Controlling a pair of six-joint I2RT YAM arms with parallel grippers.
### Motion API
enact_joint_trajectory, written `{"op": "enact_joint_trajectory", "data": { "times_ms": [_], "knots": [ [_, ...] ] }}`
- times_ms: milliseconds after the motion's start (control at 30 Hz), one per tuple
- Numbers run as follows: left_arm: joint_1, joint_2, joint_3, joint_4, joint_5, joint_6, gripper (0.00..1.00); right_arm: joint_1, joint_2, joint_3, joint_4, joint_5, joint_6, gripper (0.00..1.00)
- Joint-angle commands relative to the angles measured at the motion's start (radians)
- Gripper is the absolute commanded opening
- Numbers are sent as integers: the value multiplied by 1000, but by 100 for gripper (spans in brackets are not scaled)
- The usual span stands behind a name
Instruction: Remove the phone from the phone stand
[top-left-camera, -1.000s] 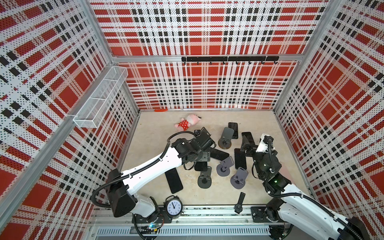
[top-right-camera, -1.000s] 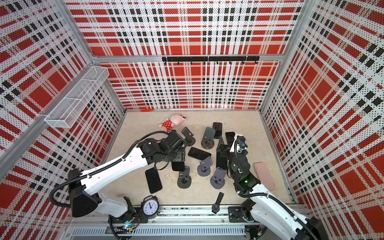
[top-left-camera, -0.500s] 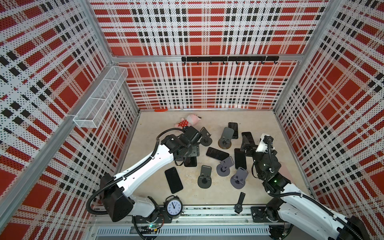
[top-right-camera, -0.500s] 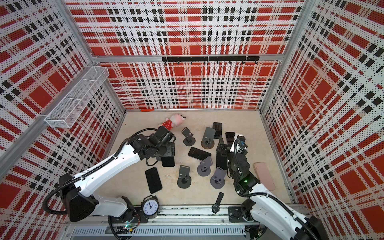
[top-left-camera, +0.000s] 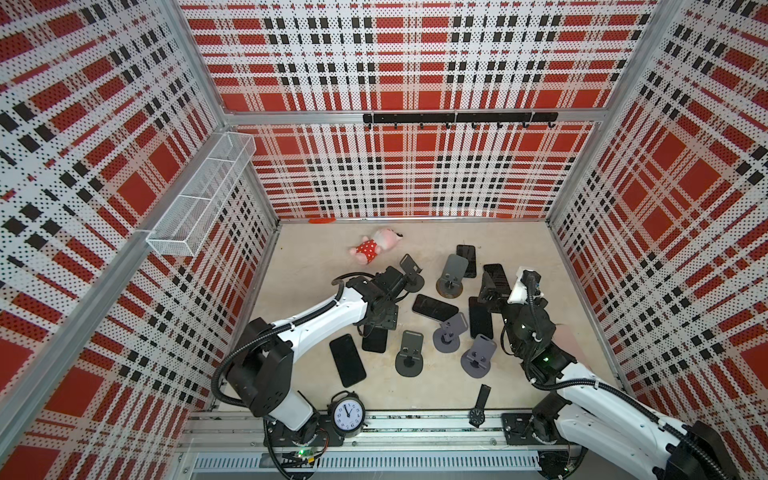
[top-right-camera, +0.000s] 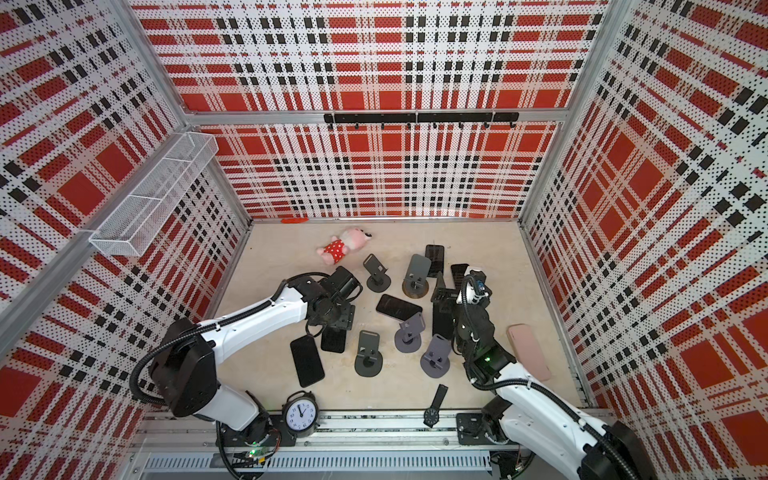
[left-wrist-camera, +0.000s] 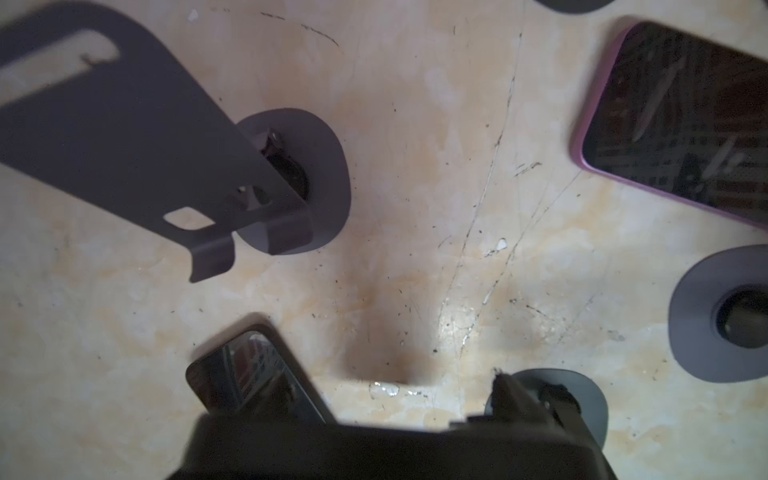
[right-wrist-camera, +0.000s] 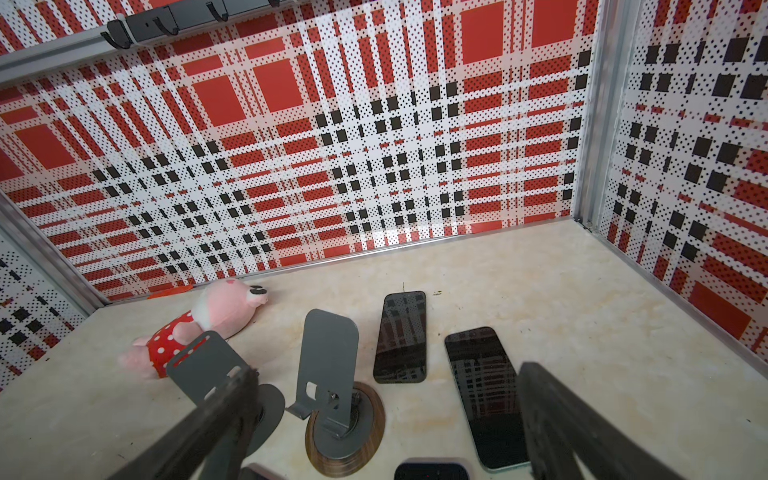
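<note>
A beige, marbled tabletop (top-left-camera: 316, 270), scratched and speckled in the left wrist view, forms the floor of a booth. Perforated panels (top-left-camera: 415, 174) printed in red, black and white plaid wall it in on three sides. A white wire basket (top-left-camera: 199, 199) hangs on the 9 o'clock wall and a black hook rail (top-left-camera: 457, 117) on the 12 o'clock wall. Dark phones and grey stands lie scattered over the middle, with a pink plush toy in a red dotted dress (top-left-camera: 374, 247) towards 12 and a round alarm clock (top-left-camera: 348, 413) at 6. The left gripper (top-left-camera: 376, 326) has its jaws closed on a black, glossy slab phone (top-left-camera: 374, 344). The phone sticks out from under the gripper on its 6 o'clock side, and one rounded corner shows in the wrist view (left-wrist-camera: 245, 374). Its long axis runs roughly 12 to 6, free end towards 6. Whether it touches the tabletop cannot be told. A dark grey metal phone stand on a round base (top-left-camera: 409, 353) stands near it, at about 3 o'clock of the phone and apart from it. The right gripper (right-wrist-camera: 386, 370), on the 3 o'clock side, has its fingers spread wide and grips nothing.
</note>
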Motion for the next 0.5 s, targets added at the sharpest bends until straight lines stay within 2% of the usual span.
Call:
{"op": "enact_joint_trajectory", "data": {
  "times_ms": [0, 100, 467],
  "knots": [
    [12, 25, -21, 80, 42, 49, 64, -1, 10, -5, 41, 2, 7, 100],
    [15, 61, -54, 111, 70, 73, 65, -1, 20, -2, 33, 7, 7, 100],
    [15, 163, -52, 127, 66, 106, 65, -2, 21, -4, 41, 8, 2, 100]
  ]
}}
